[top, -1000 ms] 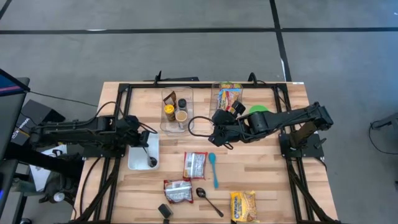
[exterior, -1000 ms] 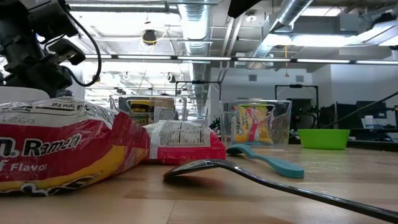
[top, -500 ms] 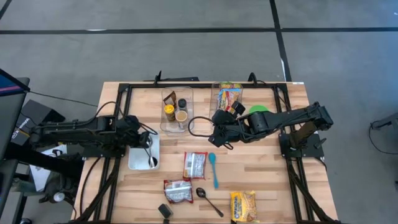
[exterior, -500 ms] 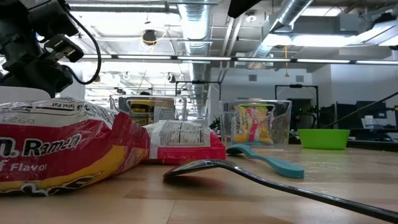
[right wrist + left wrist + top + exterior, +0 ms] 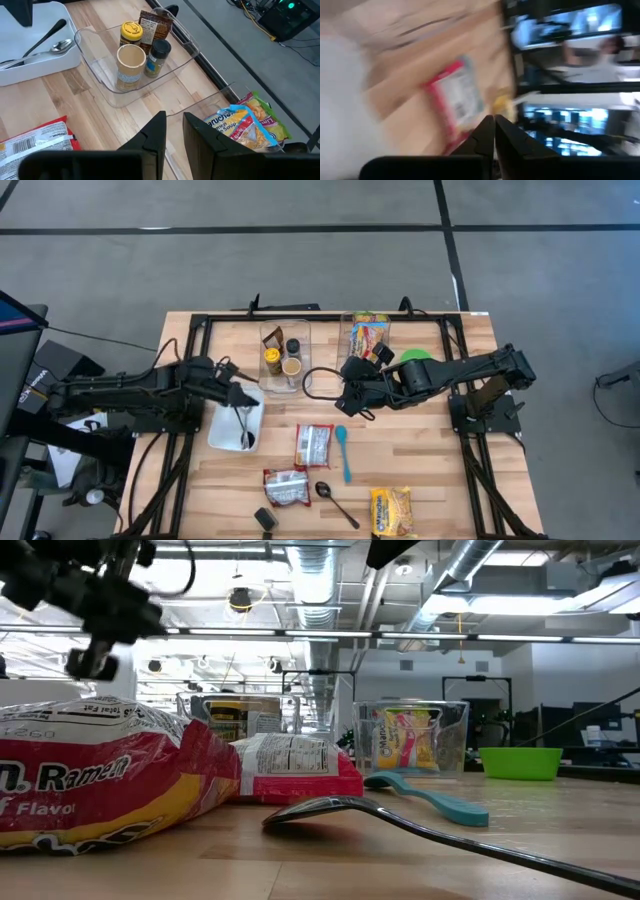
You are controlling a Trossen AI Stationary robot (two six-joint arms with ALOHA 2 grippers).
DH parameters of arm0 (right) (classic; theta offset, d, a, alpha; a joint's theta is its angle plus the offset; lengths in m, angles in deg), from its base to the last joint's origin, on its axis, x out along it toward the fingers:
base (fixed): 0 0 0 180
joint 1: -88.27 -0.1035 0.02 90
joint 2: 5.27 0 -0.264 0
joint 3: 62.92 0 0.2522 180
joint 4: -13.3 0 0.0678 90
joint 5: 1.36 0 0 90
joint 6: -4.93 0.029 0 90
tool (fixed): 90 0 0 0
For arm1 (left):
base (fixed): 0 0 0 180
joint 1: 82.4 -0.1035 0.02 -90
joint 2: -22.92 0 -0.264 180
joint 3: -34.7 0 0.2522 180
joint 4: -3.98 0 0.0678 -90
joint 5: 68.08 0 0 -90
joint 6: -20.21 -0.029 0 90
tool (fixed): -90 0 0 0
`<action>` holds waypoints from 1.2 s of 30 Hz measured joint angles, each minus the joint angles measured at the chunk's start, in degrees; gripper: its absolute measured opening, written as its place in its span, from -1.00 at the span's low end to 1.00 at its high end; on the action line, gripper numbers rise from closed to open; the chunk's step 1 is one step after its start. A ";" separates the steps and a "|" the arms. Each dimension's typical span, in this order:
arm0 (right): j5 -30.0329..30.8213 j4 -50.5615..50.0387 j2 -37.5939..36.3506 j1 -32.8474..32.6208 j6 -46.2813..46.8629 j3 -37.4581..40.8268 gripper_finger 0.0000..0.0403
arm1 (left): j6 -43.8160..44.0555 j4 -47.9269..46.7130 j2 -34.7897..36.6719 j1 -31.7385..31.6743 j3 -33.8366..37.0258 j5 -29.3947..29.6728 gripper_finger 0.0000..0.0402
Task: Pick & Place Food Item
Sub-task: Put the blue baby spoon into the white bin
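A: What is the left gripper (image 5: 238, 393) doing, and how should the step be run?

B: Its fingers are pressing fully together, gripping nothing, while it is hanging above the white tray (image 5: 222, 442) holding spoons. It should be travelling clear of the tray rim toward a ramen packet (image 5: 314, 445) lying mid-table, opening only once above it, then descending across the packet's short width.

A: And the right gripper (image 5: 170, 131)?

B: It is waiting near the clear bin (image 5: 145, 85) of jars, fingers slightly apart, holding nothing.

A: What is differing from one second ago?

B: The left gripper is sitting higher and nearer the clear bin, and its fingers are still closed. The packets, teal spoon (image 5: 343, 452) and right arm are remaining in place.
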 joint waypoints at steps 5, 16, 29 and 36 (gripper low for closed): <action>-0.16 0.00 0.00 0.00 0.00 0.00 -0.71 | 0.06 6.22 -0.01 -0.01 -0.02 -0.01 -0.99; -0.56 0.00 0.00 0.00 0.16 0.00 -0.71 | -8.40 26.28 -0.01 -0.01 -0.02 2.56 -0.98; -1.73 0.02 0.00 0.09 0.18 0.00 -0.71 | -27.66 52.99 -0.05 -0.02 -0.07 11.95 -0.98; -1.72 0.04 0.00 0.13 2.04 0.00 -0.71 | -28.31 51.99 -1.28 -0.02 -0.07 11.93 -0.98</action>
